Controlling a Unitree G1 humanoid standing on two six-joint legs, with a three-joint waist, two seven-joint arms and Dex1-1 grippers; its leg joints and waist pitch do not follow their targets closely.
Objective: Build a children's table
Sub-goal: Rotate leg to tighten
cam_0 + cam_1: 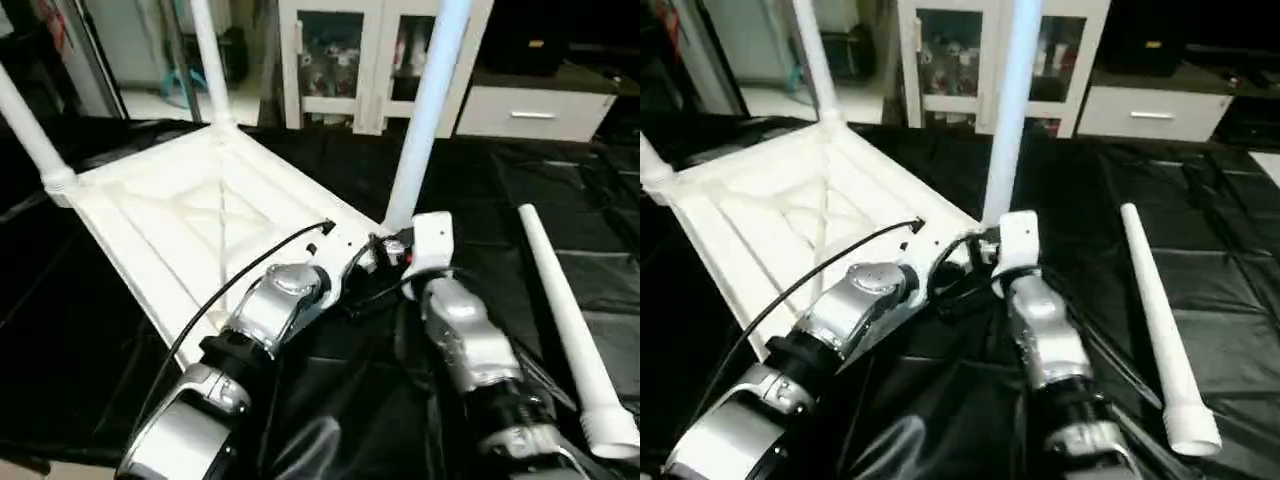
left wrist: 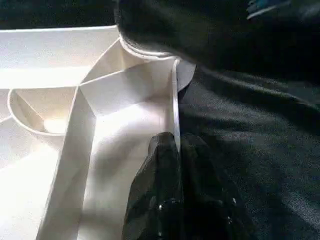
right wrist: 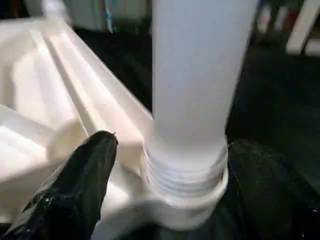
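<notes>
— Three long tapered white tube legs stood upright in corner sockets of the white plastic rectangular table top [image 1: 190, 225], which lay upside down on the black sheet [image 1: 80, 340], its X-ribbed underside facing up. Where were your hands?

— Both were at the top's right corner. My left gripper [image 2: 176, 150] was pinched shut on the top's thin edge wall, one black finger on each side of it. My right gripper [image 3: 170, 165] stood wide, its fingers [image 3: 85, 175] on either side of the base of the nearest leg [image 1: 425, 110], just beside its threaded collar, not pressing it.

— And the other legs?

— One [image 1: 30, 125] rose at the top's far left corner, another [image 1: 208, 60] at the far corner. A fourth leg [image 1: 565, 320] lay flat on the sheet, well to the right of the top.
</notes>
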